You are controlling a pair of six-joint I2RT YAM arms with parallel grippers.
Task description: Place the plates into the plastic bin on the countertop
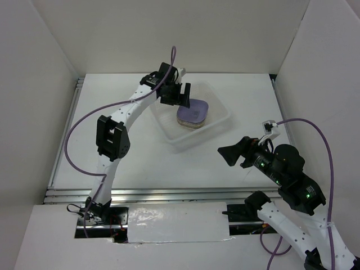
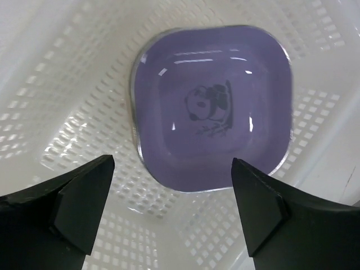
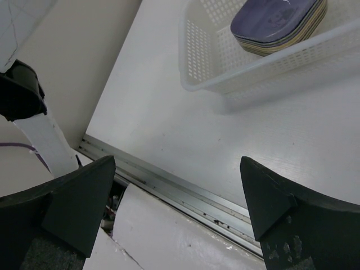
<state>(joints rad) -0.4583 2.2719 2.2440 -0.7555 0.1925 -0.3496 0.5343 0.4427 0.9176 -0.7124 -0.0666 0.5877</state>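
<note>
A stack of plates (image 1: pixel 193 114) sits inside the plastic bin (image 1: pixel 216 125), a purple plate (image 2: pixel 212 107) with a panda mark on top. In the right wrist view the stack of plates (image 3: pixel 279 25) shows purple above yellow and brown edges inside the bin (image 3: pixel 208 84). My left gripper (image 1: pixel 179 95) hovers over the bin's left half, open and empty, its gripper midpoint (image 2: pixel 171 208) just far-left of the purple plate's middle. My right gripper (image 1: pixel 232 154) hangs open and empty above the countertop (image 1: pixel 140 157), right of and nearer than the bin; between its fingers lies the rail (image 3: pixel 185 194).
White walls enclose the countertop on three sides. The metal rail (image 1: pixel 163 194) runs along the front edge. The left arm's purple cable (image 1: pixel 84 126) loops over the left side. The left arm's elbow and white link show at the far left of the right wrist view.
</note>
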